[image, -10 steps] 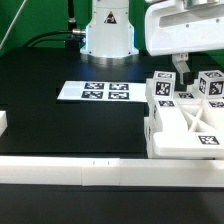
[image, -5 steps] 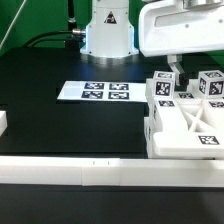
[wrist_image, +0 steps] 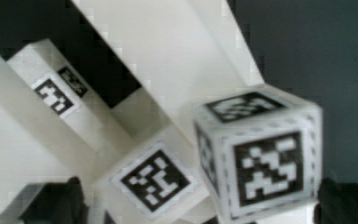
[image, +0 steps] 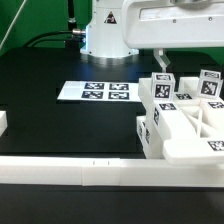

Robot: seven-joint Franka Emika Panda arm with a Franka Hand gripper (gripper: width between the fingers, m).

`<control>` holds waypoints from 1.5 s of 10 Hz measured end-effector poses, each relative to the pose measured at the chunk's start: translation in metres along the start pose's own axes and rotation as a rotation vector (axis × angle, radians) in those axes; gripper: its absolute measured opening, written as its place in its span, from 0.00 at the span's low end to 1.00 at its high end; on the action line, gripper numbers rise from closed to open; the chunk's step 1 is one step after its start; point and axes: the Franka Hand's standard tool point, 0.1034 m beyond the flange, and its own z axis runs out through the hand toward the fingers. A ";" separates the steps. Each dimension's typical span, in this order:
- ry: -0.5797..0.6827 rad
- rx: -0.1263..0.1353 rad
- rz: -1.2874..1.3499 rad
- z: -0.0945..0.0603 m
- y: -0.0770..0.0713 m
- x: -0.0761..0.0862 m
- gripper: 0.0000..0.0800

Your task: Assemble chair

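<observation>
Chair: cluster of white blocky parts at exterior view's right, near side of black table, close behind long white border rail.

Tagged short post stands on its far-left corner, second post further right.

Gripper directly above left post; fingers open, not clamped.

Judgement: rigid, light, smooth plastic, likely slippery; grip post across flat opposite faces.

Marker board lies left, apart.

No containers visible.
</observation>
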 end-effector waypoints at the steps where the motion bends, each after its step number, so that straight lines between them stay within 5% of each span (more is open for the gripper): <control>1: 0.006 0.001 -0.018 0.001 0.000 0.000 0.81; 11: 0.022 -0.003 -0.585 -0.004 0.010 0.012 0.81; 15: 0.010 0.004 -0.635 -0.021 0.024 0.032 0.81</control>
